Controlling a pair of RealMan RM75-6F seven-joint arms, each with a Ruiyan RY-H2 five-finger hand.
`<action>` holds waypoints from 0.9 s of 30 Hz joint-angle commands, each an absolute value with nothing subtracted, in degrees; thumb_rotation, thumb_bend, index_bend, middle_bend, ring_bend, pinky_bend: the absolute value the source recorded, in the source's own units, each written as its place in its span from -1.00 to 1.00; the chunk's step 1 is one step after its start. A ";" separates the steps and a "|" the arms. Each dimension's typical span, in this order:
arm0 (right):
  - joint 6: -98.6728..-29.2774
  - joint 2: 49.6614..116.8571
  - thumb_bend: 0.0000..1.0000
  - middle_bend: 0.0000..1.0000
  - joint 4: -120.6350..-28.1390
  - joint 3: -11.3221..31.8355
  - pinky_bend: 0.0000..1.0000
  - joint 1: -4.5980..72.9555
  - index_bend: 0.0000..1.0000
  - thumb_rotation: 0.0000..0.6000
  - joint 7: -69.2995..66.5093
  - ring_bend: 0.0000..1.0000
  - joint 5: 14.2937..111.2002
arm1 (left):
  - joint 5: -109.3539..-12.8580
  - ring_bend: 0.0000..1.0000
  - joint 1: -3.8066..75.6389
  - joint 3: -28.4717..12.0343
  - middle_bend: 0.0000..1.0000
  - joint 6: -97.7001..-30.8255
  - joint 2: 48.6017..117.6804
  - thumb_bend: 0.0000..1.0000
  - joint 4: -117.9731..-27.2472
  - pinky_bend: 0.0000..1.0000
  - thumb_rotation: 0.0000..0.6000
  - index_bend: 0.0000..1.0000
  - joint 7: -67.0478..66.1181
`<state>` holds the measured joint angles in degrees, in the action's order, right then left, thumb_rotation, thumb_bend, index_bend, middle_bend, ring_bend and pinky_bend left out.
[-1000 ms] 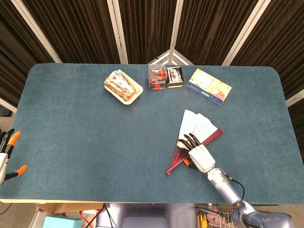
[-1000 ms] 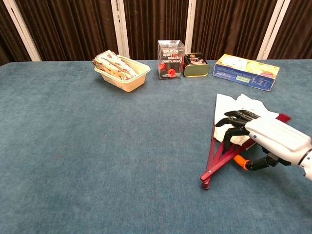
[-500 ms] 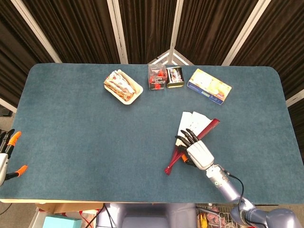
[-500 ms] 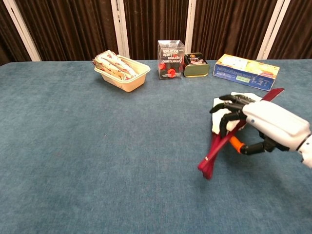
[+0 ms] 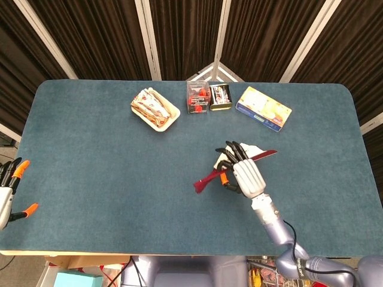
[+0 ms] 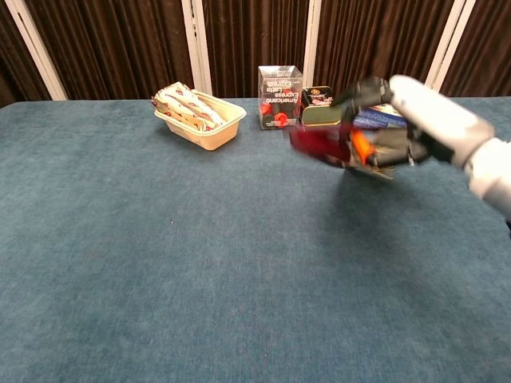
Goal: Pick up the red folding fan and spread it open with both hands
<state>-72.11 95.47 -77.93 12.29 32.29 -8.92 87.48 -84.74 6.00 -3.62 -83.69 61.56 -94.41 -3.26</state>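
Observation:
My right hand (image 5: pixel 242 172) grips the red folding fan (image 5: pixel 207 177) and holds it up off the table near the right of centre. The fan's red ribs stick out to the left of the hand and a red guard (image 5: pixel 263 155) to the right, with a bit of white leaf (image 5: pixel 254 148) showing behind the fingers. In the chest view the right hand (image 6: pixel 415 120) and the fan (image 6: pixel 318 145) are blurred, raised in front of the far boxes. My left hand (image 5: pixel 9 190) is at the left edge, off the table, fingers apart and holding nothing.
Along the far edge stand a beige tray of packets (image 5: pixel 155 109), a clear box with red items (image 5: pixel 197 97), a small dark tin (image 5: pixel 220 96) and a yellow-blue carton (image 5: pixel 263 108). The blue table (image 5: pixel 108 173) spreads wide to the left.
The right hand has lifted the fan off the table and carried it up and toward the left; the fan has folded mostly closed. The left hand has barely moved.

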 commanded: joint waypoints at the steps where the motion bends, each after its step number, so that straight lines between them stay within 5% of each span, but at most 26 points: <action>1: -68.92 92.35 0.28 -0.54 -86.67 18.20 -1.00 33.98 0.33 1.00 -2.54 -0.95 80.10 | -85.02 -1.00 7.17 -4.34 -1.00 -82.90 60.93 -0.94 -95.30 -1.00 1.00 -1.00 -4.29; 14: -68.12 91.84 0.33 -0.50 -100.23 26.62 -1.00 38.17 0.40 1.00 13.18 -0.95 63.19 | -81.22 -1.00 17.66 -11.16 -1.00 -74.43 61.70 -0.73 -100.48 -1.00 1.00 -0.89 -12.40; 27: -72.50 95.67 0.35 -0.48 -102.84 31.08 -1.00 43.95 0.43 1.00 21.82 -0.95 54.39 | -71.97 -1.00 28.59 -15.28 -1.00 -66.61 74.35 -0.65 -98.59 -1.00 1.00 -0.82 -20.96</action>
<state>-71.55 94.91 -102.66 30.40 43.08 20.75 55.17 -73.44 27.07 -14.78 -67.58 72.32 -99.60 -19.60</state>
